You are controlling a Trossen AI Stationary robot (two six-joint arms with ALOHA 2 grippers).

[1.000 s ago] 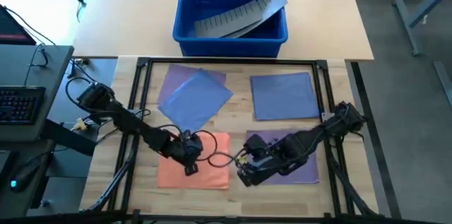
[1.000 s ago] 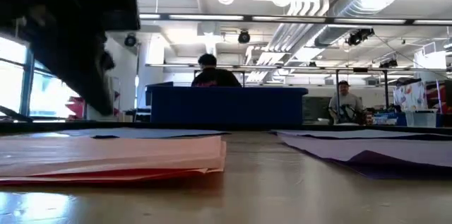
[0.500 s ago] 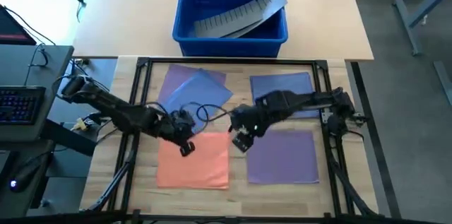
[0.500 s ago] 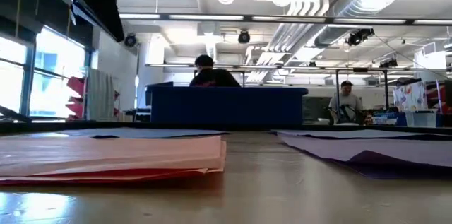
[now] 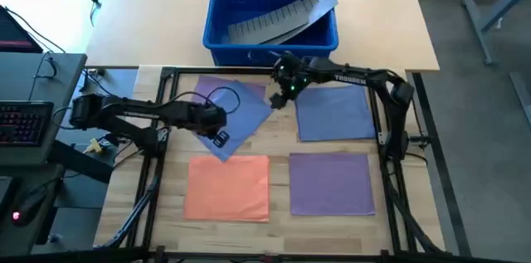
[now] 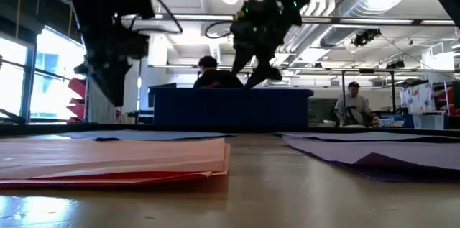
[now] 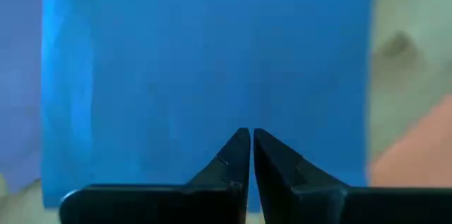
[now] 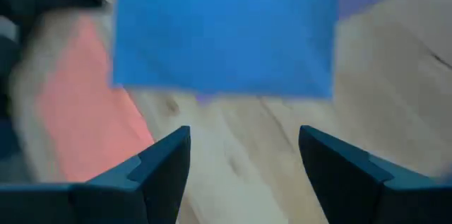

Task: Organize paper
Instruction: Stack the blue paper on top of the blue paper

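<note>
On the desk (image 5: 282, 205) lie an orange sheet (image 5: 227, 186), a purple sheet (image 5: 331, 183), a blue sheet (image 5: 333, 112), and a tilted blue sheet (image 5: 242, 112) over a purple one (image 5: 207, 90). The left gripper (image 5: 220, 138) hangs over the tilted sheet's near corner. The right gripper (image 5: 279, 97) hovers beside its far corner, near the bin (image 5: 271, 12).

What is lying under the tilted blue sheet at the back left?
A purple sheet shows under the tilted blue sheet, peeking out along its edges. Whether more lies beneath is hidden.
</note>
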